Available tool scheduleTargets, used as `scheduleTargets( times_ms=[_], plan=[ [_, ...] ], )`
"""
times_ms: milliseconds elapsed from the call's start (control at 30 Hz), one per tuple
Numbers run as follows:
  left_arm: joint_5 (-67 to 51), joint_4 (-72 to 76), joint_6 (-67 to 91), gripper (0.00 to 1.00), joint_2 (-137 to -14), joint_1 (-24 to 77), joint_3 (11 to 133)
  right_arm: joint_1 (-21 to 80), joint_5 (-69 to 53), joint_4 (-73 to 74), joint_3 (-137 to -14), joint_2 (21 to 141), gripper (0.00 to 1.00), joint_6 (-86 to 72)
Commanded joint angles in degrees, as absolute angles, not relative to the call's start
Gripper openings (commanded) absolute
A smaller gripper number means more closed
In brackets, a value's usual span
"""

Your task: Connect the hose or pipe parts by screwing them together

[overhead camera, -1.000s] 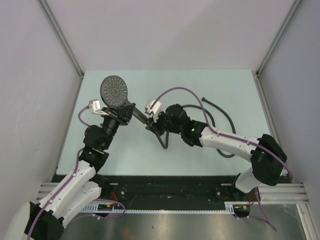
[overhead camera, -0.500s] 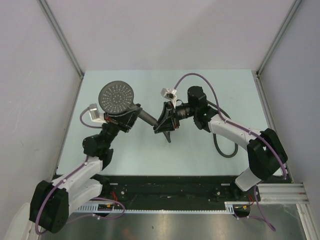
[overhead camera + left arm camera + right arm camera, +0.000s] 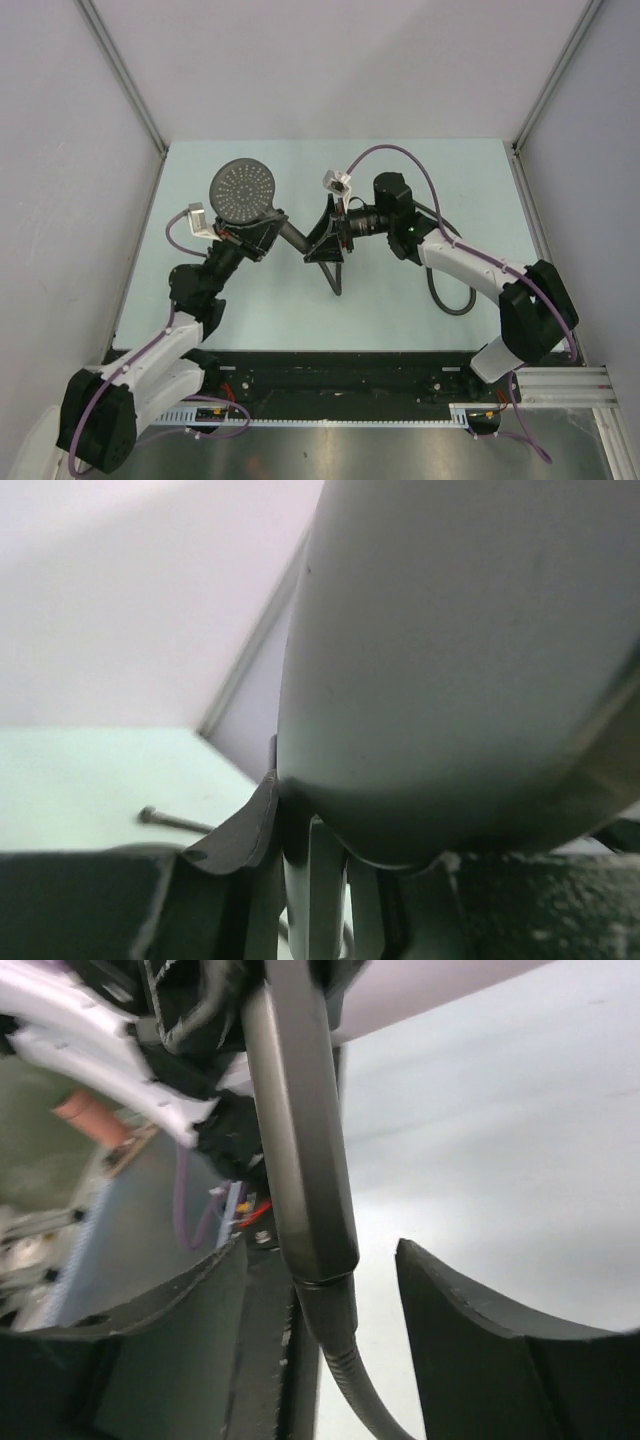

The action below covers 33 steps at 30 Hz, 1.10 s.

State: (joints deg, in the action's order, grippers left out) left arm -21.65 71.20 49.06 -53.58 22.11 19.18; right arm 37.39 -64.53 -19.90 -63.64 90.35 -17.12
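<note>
The dark grey shower head (image 3: 245, 190) is held above the table, dotted face up, its handle (image 3: 293, 237) slanting down to the right. My left gripper (image 3: 260, 238) is shut on the handle just below the head; the left wrist view shows the head's back (image 3: 460, 660) and the handle (image 3: 325, 900) between the fingers. The hose (image 3: 336, 278) meets the handle's end. In the right wrist view its collar (image 3: 330, 1305) sits against the handle (image 3: 300, 1160). My right gripper (image 3: 323, 243) (image 3: 325, 1305) stands open around that joint, with a gap at the right finger (image 3: 470, 1340).
The hose loops on the pale green table (image 3: 470, 180) behind and under the right arm, with a bend (image 3: 452, 306) near the front right. Its free end (image 3: 175, 822) lies on the table. Grey enclosure walls close in on three sides. Purple cables (image 3: 395, 155) arch over both wrists.
My right wrist turned and swung out to the right, then its jaws opened off the hose collar. The left arm carried the shower head slightly to the right, still gripped.
</note>
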Motion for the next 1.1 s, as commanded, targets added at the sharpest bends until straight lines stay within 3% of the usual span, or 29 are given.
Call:
scheduleTargets(
  times_ms=[0,67,200,333,533,867,1067],
  plan=[
    [-9.43,43.22,42.47,0.00,-45.98,22.15,25.98,39.28,-41.25,-6.17,-66.80,84.29,0.72,-6.25],
    [-2.51,30.01,41.92,0.00,-43.16,22.24,28.64,39.90,-35.26,-2.65,-66.71,83.67,0.82,-4.84],
    [8.76,16.11,44.72,0.00,-41.13,22.32,35.31,45.95,-20.69,-0.18,-66.80,81.65,0.90,-0.10],
    [14.67,2.13,46.93,0.00,-42.71,22.32,41.04,56.49,5.28,-3.58,-66.80,82.35,0.91,7.55],
    [16.00,-2.89,50.71,0.00,-43.15,22.41,44.21,66.44,25.28,-13.16,-66.97,87.09,0.91,15.28],
    [14.86,-6.33,53.79,0.00,-42.28,22.41,46.23,69.78,32.61,-20.39,-69.87,95.01,0.73,19.95],
    [14.85,-7.47,55.55,0.00,-42.01,22.41,45.70,70.49,33.93,-23.46,-70.05,97.91,0.53,19.60]
  ],
)
